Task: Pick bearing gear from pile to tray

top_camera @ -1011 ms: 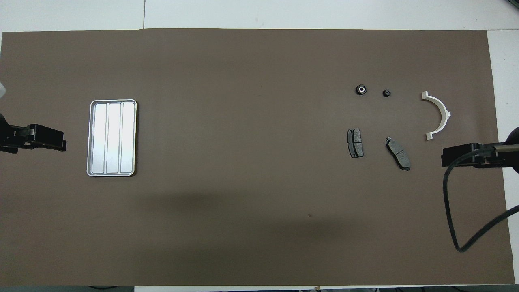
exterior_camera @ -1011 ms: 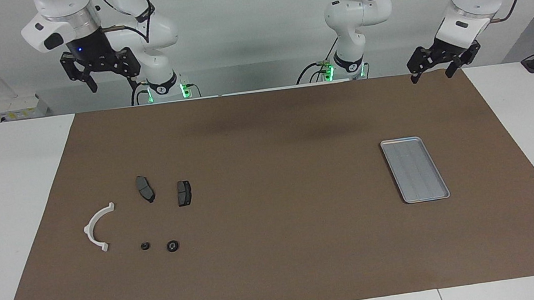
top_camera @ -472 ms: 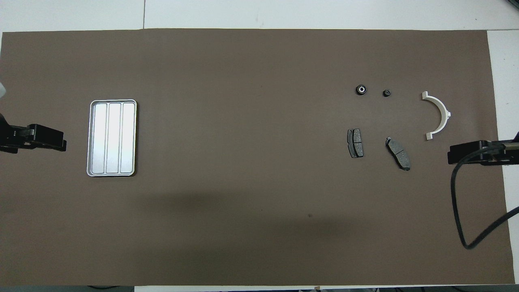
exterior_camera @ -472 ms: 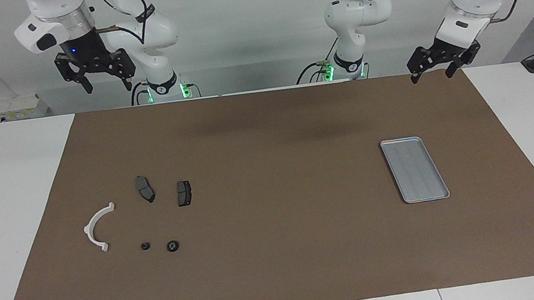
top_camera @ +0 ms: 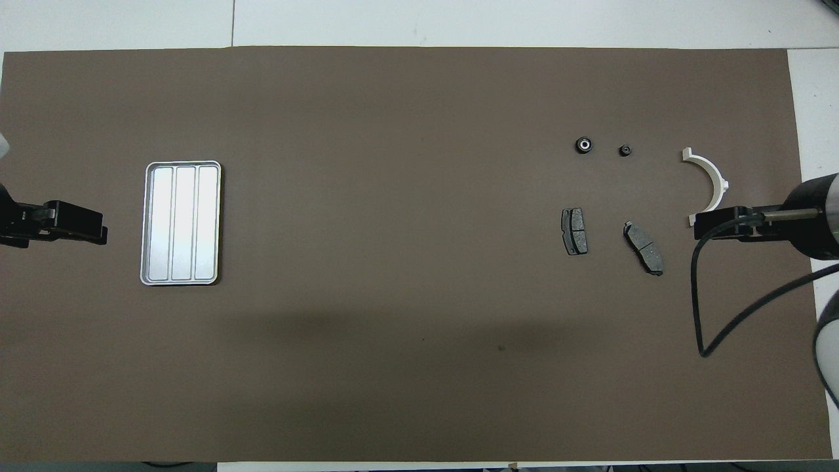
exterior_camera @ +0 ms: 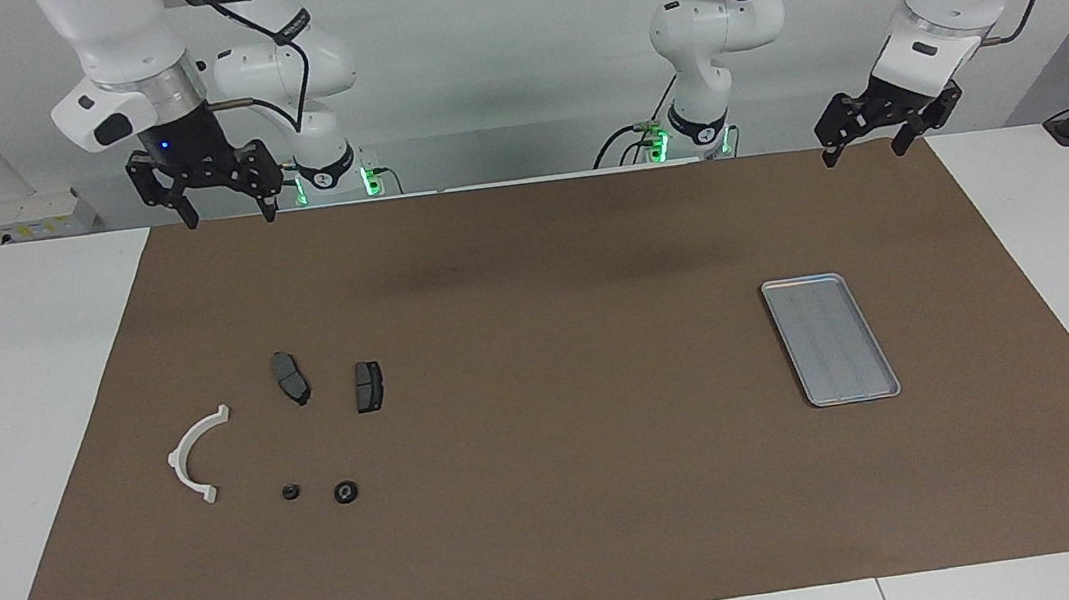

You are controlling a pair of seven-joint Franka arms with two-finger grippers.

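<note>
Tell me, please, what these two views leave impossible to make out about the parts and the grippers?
- Two small black gears: too small in both views to show teeth or bearings.
- White bracket: overhead view, the raised right gripper covers its nearer end.
- Left gripper: overhead view, cut off by the picture's edge.
- Tray: facing view, floor ribs barely show.

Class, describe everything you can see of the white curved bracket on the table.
The white curved bracket is a half-ring, plastic by its look, with a small squared tab at each end. It lies flat on the brown mat at the right arm's end of the table, apart from the other parts, beside the smaller gear. In the facing view nothing touches it.
</note>
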